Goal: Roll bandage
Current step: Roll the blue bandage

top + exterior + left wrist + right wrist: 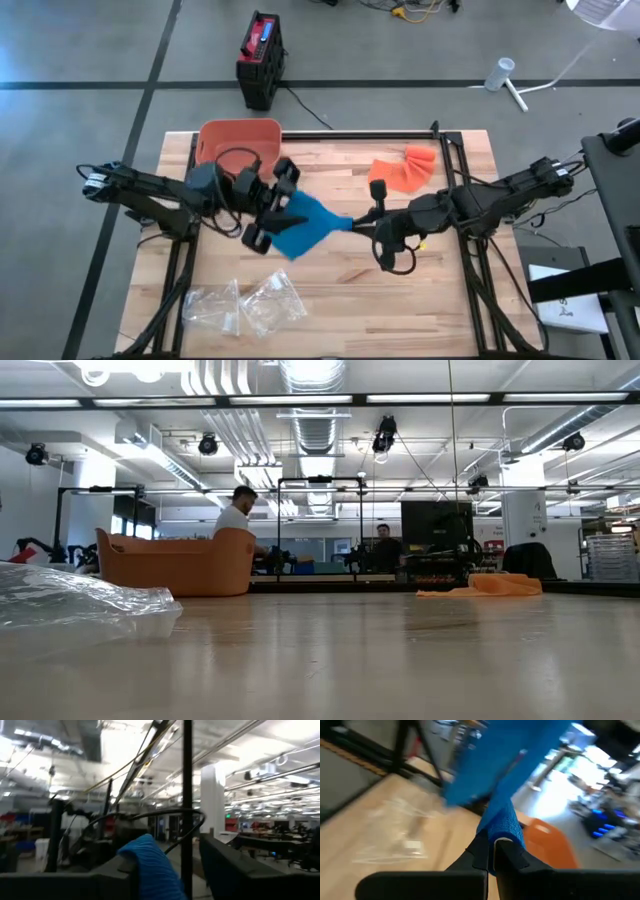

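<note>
On the wooden table (330, 300): surroundings listed from largest to smallest.

- Orange tub (238, 140), at the far left edge of the tabletop, just behind the left arm; black cable looped over its front rim.
- Blue bandage (305, 225), mid-table, lifted clear of the surface and stretched between the two grippers. Wide fanned portion toward the left gripper, narrow twisted end toward the right gripper.
- Clear plastic bags (245, 305), crumpled, near the front left edge, well apart from the bandage; blocking the left foreground of the low view.
- Orange cloth (405, 168), bunched at the far right of the tabletop, just behind the right arm.
- Left gripper (270, 208): fingers partly parted, bandage lying between them; firm hold not confirmable.
- Right gripper (377, 188): fingers fully closed, pinching the narrow end of the bandage, confirmed in the right wrist view.

Beyond the table: black and red case (260, 58) on the floor; two persons visible far back in the low view.
</note>
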{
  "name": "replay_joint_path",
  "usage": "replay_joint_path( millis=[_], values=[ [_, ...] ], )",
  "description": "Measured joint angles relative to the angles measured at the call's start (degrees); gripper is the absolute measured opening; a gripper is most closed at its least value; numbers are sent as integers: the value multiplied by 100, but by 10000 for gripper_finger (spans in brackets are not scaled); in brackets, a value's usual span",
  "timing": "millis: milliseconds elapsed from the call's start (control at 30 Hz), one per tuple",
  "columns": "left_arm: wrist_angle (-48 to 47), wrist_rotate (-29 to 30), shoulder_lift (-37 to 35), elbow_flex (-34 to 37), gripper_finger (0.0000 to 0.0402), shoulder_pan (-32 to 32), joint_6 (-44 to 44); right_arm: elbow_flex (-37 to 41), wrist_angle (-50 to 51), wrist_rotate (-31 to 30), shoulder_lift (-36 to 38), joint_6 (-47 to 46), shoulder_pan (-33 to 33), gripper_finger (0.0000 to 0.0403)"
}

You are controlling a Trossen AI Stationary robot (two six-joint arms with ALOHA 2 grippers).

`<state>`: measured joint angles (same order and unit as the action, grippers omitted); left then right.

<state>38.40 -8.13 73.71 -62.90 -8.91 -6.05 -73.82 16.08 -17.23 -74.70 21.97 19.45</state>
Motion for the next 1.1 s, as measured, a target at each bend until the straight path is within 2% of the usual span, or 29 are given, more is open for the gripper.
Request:
replay_joint_path(
  millis=[67, 200, 300, 400, 633, 833, 967, 1100],
  values=[
    [-337, -34, -66, -89, 194, 229, -130, 0, 13, 380, 1, -152, 0, 3],
    [-1050, -168, -104, -317, 233, 616, -473, -4, 204, 685, 11, -442, -6, 3],
    [-1716, -595, -118, -577, 253, 821, -764, -4, 419, 868, 33, -626, -4, 3],
    [-2554, -805, -134, -927, 265, 917, -795, -4, 537, 1007, 65, -755, 20, 3],
    [-4348, -431, 19, -1542, 266, 1037, 5, -220, 629, 2170, 92, -1211, 83, 3],
    [-5067, -425, 201, -1487, 268, 1084, 624, -397, 705, 2978, 94, -1510, 115, 3],
    [-5200, -638, 318, -1215, 282, 1106, 905, -484, 750, 3610, 96, -1599, 135, 3],
    [-5181, -608, 364, -844, 292, 1082, 1045, -599, 722, 4030, 107, -1657, 139, 3]
  ],
)
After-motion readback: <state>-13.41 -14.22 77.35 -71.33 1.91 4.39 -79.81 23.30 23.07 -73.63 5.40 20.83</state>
